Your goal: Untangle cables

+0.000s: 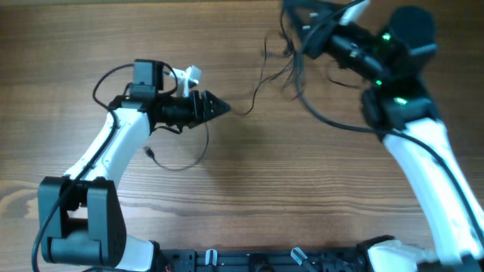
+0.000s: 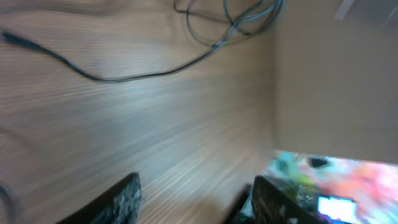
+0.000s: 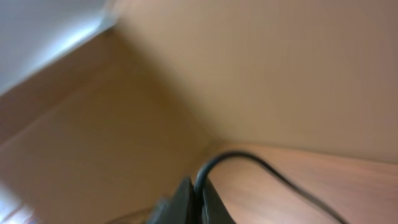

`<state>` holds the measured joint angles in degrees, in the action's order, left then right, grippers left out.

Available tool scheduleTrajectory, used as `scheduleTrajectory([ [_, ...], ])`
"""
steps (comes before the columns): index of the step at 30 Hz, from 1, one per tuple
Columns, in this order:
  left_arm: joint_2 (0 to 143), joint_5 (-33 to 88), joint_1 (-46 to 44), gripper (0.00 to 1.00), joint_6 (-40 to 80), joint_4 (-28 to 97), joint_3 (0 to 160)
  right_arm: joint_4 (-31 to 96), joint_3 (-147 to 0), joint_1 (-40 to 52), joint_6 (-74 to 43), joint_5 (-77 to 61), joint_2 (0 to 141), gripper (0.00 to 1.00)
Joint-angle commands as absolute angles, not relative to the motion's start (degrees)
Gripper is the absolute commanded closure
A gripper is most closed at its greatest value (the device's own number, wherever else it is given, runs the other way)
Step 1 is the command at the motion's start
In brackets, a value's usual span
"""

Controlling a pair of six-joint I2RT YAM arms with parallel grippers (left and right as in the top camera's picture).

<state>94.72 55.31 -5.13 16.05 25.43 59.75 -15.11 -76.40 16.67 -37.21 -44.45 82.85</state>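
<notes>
While its white-and-black right arm reaches to the far edge of the wooden table [image 1: 302,189], the right gripper [image 3: 194,198] is clamped tight on a strand of the thin black cables [image 1: 289,66], which curves out from between its closed fingers in the right wrist view. Overhead, the loose bundle hangs and trails from that gripper near the table's far edge, right of centre. One strand runs away from it leftward and down across the wood, passing under the left gripper [image 1: 219,107].

The left gripper points right, low over the table, with its fingers spread and only bare wood between them. Its wrist camera, blurred, shows the same strand crossing the far half of the view, plug end at the left and the tangle at the top.

The end of that strand [image 1: 181,165], with a small plug, lies in an open curve just in front of the left arm, joined to the bundle. A thicker black arm cable [image 1: 333,121] sags in a loop along the right arm, above the table.

Bare wood stretches between the two arms and forward to the black rail [image 1: 249,261] at the near edge. Plain beige panels stand behind the table's far and side edges.
</notes>
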Motion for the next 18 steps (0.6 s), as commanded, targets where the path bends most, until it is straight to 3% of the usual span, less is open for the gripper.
scheduleTrajectory([
  [1, 94.7, 68.6, -5.5, 0.39, 18.9, 21.4, 60.0, -32.6, -77.2, 19.9, -44.6, -68.0, 86.0, 0.96],
  [5, 94.7, 68.3, -7.6, 0.38, 18.9, 20.5, 60.0, -31.4, -77.2, 19.5, -44.5, -64.1, 85.9, 0.96],
  [9, 94.7, 53.1, -9.8, 0.39, 19.7, 19.9, 60.0, 4.8, -77.2, 18.1, -38.4, -55.2, 85.9, 0.96],
  [11, 94.7, 42.6, -10.7, 0.38, 23.5, 20.1, 60.0, 11.4, -77.2, 18.2, -35.6, -59.8, 85.9, 0.95],
  [14, 94.8, 33.5, -12.2, 0.37, 25.0, 20.4, 60.0, -2.3, -77.2, 18.1, -43.7, -72.0, 85.8, 0.95],
  [16, 95.1, 30.0, -12.7, 0.37, 25.0, 21.2, 60.0, -20.1, -77.2, 18.1, -54.3, -78.3, 85.7, 0.95],
  [18, 95.4, 29.7, -12.6, 0.38, 25.0, 21.8, 60.0, -47.5, -77.2, 18.0, -70.3, -80.4, 85.7, 0.95],
])
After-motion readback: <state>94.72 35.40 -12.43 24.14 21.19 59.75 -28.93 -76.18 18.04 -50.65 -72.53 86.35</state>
